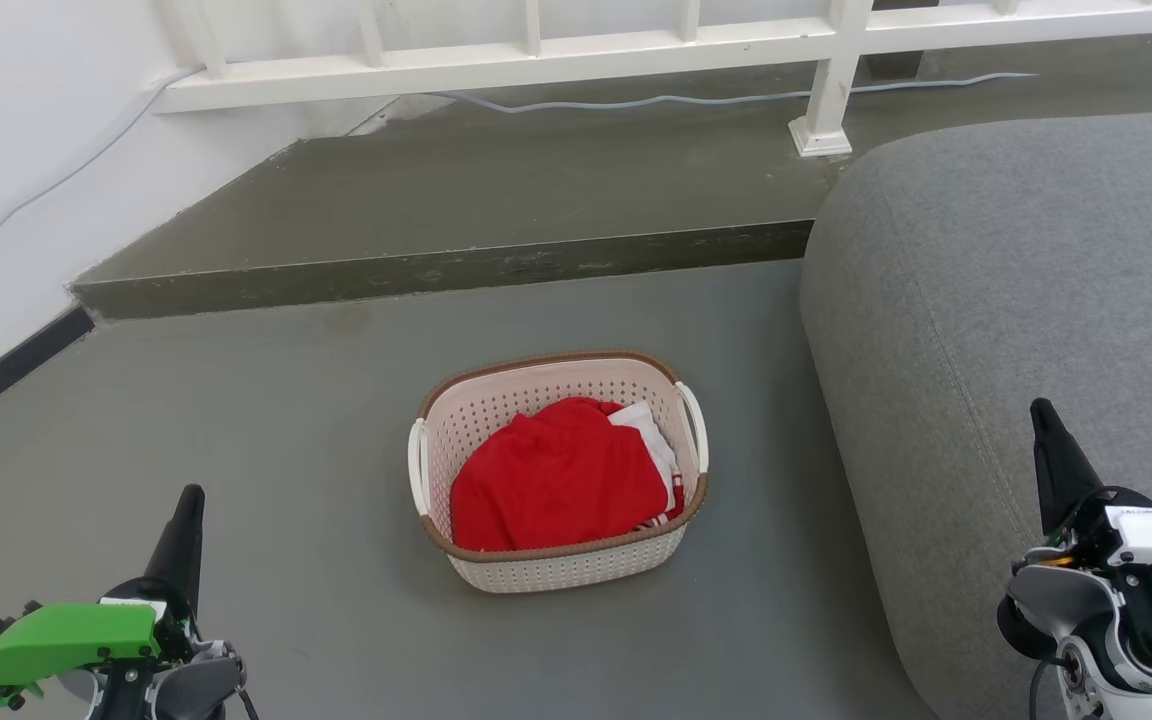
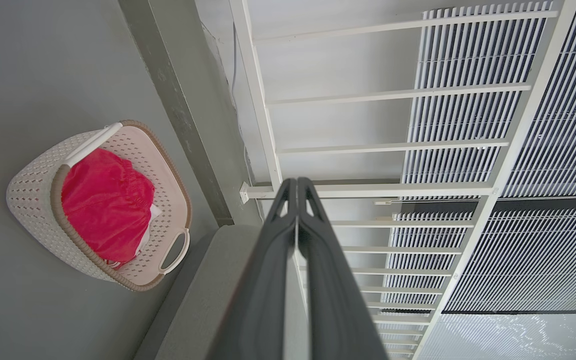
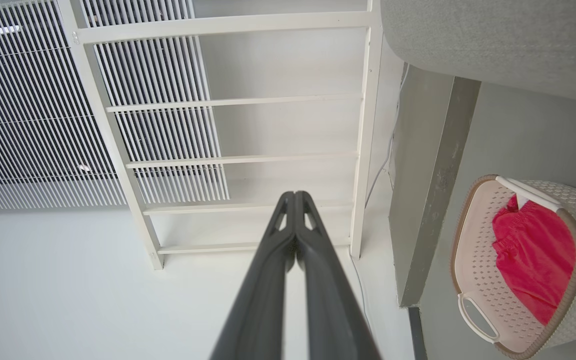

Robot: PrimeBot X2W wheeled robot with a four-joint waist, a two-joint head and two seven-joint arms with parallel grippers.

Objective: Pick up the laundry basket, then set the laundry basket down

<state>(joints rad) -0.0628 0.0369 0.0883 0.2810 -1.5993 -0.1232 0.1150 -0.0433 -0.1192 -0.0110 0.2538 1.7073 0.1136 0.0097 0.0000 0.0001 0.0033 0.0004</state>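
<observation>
Low in the head view, at its two corners, are the left hand (image 1: 188, 525) and the right hand (image 1: 1052, 455), both pointing up and well apart from each other. In the left wrist view the two dark fingers (image 2: 273, 260) of the left hand (image 2: 296, 187) lie pressed together along their length, with nothing between them. The right hand (image 3: 295, 200) is the same in its own wrist view: drawn fully together and holding nothing.

Between the two hands, but further away, the laundry basket (image 1: 556, 572) stands upright on the grey floor (image 1: 266, 430). Neither hand touches it. Inside lies a red cloth (image 1: 556, 480), and a white cloth (image 1: 648, 428) shows at its right side. A white handle (image 1: 696, 425) sits on each short side, under the brown rim.

To the right of the laundry basket, near but not touching, is a grey sofa (image 1: 1016, 300). Behind the basket a low step (image 1: 436, 270) crosses the floor, and a white railing (image 1: 536, 55) stands on it.
</observation>
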